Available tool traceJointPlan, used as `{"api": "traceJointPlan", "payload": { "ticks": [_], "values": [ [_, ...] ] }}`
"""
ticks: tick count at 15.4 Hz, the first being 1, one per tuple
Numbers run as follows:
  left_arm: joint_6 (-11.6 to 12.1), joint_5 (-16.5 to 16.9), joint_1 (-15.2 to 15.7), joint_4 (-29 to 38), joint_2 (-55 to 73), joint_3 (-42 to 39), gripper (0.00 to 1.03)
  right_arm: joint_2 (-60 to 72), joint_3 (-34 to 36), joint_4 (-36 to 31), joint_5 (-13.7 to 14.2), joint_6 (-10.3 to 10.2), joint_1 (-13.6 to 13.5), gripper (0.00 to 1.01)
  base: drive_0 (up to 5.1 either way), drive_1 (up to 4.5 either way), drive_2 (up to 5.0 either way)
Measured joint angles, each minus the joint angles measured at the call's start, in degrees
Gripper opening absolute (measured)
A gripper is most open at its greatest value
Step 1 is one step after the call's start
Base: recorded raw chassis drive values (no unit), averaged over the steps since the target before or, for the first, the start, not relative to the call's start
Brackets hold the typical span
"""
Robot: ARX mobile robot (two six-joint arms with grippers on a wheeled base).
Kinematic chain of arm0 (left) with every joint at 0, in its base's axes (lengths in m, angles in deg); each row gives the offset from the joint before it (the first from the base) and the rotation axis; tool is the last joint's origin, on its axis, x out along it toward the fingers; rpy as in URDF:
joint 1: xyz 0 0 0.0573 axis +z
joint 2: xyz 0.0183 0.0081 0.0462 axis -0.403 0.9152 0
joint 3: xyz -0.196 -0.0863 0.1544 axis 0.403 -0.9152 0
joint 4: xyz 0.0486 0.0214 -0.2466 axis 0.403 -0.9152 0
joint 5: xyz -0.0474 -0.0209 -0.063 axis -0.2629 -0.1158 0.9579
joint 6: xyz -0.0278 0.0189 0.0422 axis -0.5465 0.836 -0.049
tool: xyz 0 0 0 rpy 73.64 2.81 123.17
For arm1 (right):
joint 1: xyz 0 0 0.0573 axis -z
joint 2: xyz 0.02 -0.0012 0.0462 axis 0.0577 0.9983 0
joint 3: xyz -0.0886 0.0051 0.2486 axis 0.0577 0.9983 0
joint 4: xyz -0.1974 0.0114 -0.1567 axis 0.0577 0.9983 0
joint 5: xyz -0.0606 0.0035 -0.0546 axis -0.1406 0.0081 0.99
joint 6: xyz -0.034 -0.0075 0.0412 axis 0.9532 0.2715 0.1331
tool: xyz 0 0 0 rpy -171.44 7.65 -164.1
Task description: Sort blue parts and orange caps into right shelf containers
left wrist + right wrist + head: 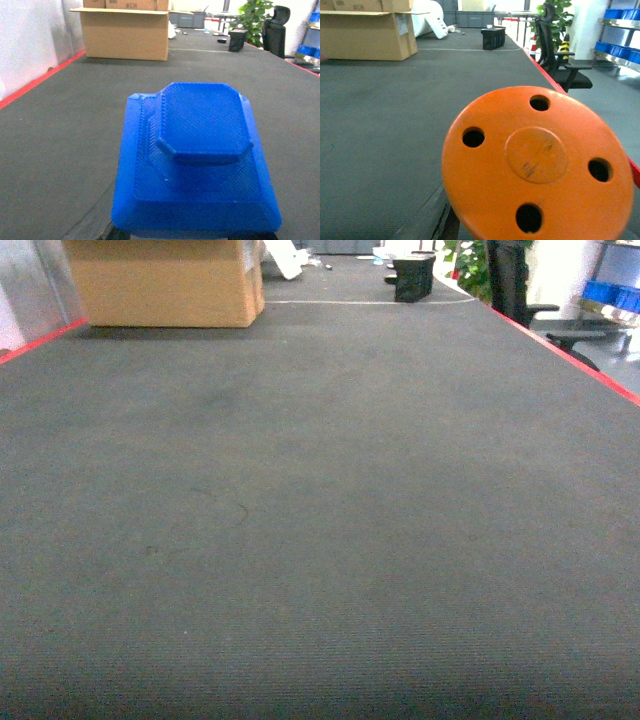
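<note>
Filling most of the left wrist view, a blue part (197,160) with a raised eight-sided top sits right in front of the camera, above the dark table mat (60,140). The left claw itself is almost hidden under it, but it grips the part. In the right wrist view a round orange cap (537,167) with four holes and a central disc covers the near field in the same way; the right claw also grips the cap. The head view shows the mat, a cardboard box (165,282) at the far left and blue crates (610,292) on a shelf at the far right.
</note>
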Motion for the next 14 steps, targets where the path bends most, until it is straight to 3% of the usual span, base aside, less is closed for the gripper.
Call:
{"api": "traceJointPlan", "payload": {
  "ticks": [14],
  "values": [
    [0.0, 0.1, 0.0, 0.0, 0.0, 0.0, 0.42, 0.0, 0.0, 0.0, 0.0, 0.0, 0.0, 0.45, -1.6, -1.59, -1.6]
  ]
}}
